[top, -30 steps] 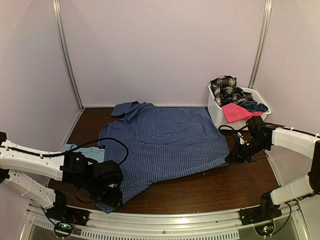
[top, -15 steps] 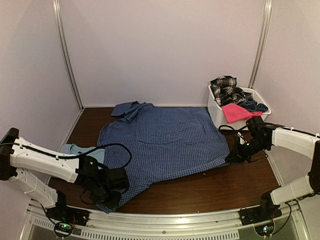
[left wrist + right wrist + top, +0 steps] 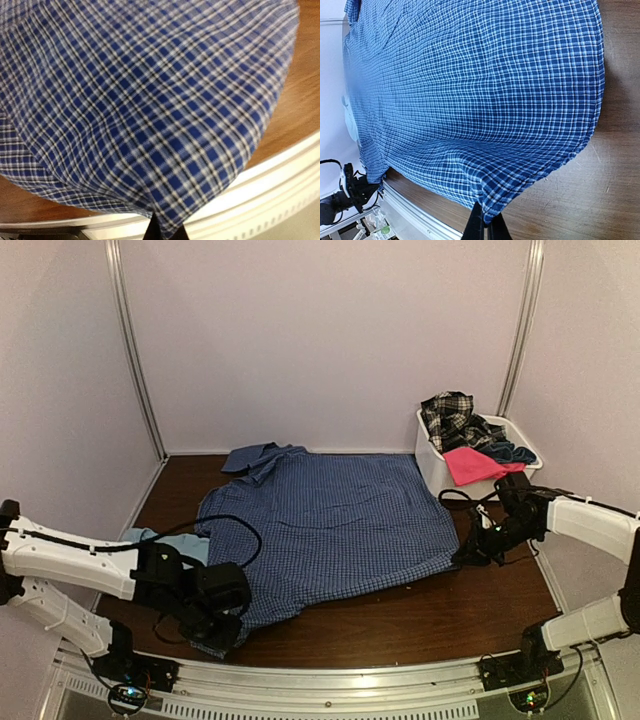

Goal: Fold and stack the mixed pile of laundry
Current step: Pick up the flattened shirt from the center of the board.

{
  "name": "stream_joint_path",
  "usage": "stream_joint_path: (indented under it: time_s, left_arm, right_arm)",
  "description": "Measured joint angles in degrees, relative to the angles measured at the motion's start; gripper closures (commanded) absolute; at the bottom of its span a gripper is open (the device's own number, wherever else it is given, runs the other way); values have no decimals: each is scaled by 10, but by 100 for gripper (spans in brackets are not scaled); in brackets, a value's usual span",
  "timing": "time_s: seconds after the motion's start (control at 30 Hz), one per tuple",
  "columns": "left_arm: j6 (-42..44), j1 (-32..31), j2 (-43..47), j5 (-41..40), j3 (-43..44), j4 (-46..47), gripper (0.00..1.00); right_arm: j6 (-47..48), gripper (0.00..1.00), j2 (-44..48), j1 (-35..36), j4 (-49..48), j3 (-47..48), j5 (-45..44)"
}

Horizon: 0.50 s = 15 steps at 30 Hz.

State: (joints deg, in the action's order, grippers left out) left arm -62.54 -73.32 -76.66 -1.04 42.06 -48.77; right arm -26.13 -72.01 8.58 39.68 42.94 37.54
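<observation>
While the left gripper (image 3: 212, 638) is pinched shut on the near-left corner of the checked shirt (image 3: 330, 525) and the right gripper (image 3: 463, 557) clamps its right corner, the shirt lies spread flat across the table (image 3: 450, 620), collar toward the far-left corner, so the fold probably runs away from both arms.

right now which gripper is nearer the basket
Right. The right gripper grips the shirt close by the white basket; the left gripper is far off, at its other corner.
</observation>
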Motion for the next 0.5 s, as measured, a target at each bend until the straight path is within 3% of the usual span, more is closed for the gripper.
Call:
stream_joint_path:
  time_s: [0.23, 0.5]
  left_arm:
    - [-16, 53, 142, -3, 51, -26, 100]
    - [28, 215, 186, 8, 140, -69, 100]
  right_arm:
    - [5, 100, 62, 0, 47, 0, 2]
    - [5, 100, 63, 0, 70, 5, 1]
